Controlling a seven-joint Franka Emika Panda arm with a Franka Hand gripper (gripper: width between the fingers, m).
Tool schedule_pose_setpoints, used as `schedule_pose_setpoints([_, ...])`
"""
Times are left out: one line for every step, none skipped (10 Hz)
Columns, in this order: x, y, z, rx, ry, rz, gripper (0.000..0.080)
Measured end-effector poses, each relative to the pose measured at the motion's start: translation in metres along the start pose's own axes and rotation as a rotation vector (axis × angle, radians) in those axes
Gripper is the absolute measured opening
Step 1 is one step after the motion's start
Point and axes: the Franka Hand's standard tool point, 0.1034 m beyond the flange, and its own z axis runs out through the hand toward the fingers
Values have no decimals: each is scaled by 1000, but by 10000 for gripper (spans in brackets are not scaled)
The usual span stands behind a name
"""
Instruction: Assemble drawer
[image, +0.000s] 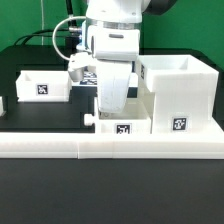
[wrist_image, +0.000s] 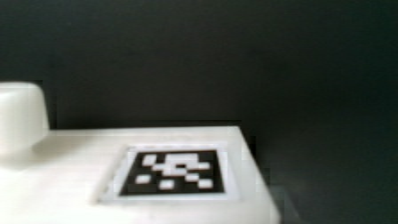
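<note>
The exterior view gives the layout. The tall housing stands at that view's right, and one tray sits well apart at its left. A second tray is just beside the housing, against the low barrier, under the gripper. The wrist view, blurred, shows only a white tagged face, probably that second tray. Its tag is a black-and-white square pattern. I cannot tell whether the fingers are apart or together.

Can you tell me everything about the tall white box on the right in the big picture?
The tall box looks like smooth white plastic, with straight walls and an open top. A black-and-white square tag sits low on its front. It stands upright on the black table, at the exterior view's right, just behind the low white barrier. A small knobbed tray sits close beside it; whether they touch is unclear.
</note>
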Motion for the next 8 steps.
schedule_pose_setpoints([0, 0, 0, 0, 0, 0, 42])
schedule_pose_setpoints([0, 0, 0, 0, 0, 0, 42])
schedule_pose_setpoints([2, 0, 0, 0, -5, -16, 42])
schedule_pose_setpoints([2, 0, 0, 0, -7, -14, 42])
schedule_pose_setpoints([1, 0, 0, -1, -13, -23, 42])
schedule_pose_setpoints([0, 0, 0, 0, -13, -21, 42])
schedule_pose_setpoints([-1, -1, 0, 6, -14, -20, 42])
schedule_pose_setpoints([-2, -1, -1, 27, -18, -20, 42])
